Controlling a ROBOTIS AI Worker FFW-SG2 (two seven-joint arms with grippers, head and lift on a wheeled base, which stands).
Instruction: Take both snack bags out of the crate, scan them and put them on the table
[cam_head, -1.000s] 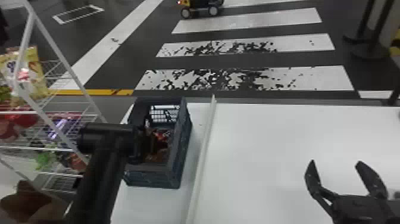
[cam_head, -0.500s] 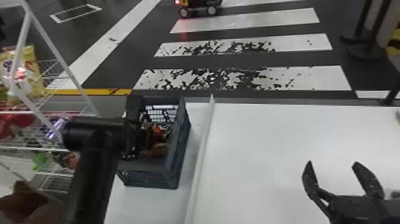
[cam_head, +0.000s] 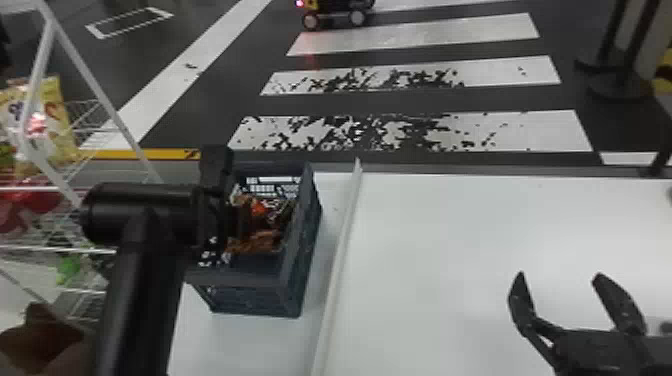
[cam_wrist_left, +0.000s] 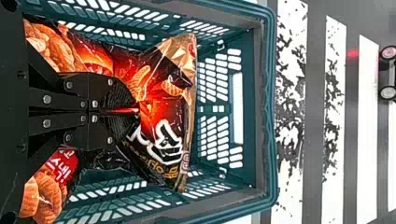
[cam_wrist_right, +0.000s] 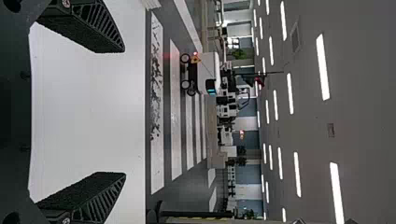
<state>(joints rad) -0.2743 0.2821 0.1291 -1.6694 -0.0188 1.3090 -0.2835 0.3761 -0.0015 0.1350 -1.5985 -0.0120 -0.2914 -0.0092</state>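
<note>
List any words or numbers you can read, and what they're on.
Snack bag in the crate: white lettering, creased, not surely readable.
Red patch in the crate: white print, partly hidden.
Yellow bag on the rack: too blurred.
Nothing quotable for certain.

white lettering (cam_wrist_left: 169, 148), printed red label (cam_wrist_left: 61, 167), on snack packaging (cam_wrist_left: 180, 53)

On the counter (cam_head: 475, 240), toward its left: crate (cam_head: 302, 280), with at least one snack bag (cam_wrist_left: 163, 126) inside. Just right of the crate: strip (cam_head: 336, 265), running front to back. Left of the counter: rack (cam_head: 102, 95) holding packets (cam_head: 57, 115). Behind: crosswalk (cam_head: 535, 132), with wheeled vehicle (cam_head: 340, 6) farther back; floor stands (cam_head: 615, 92) behind right.
</note>
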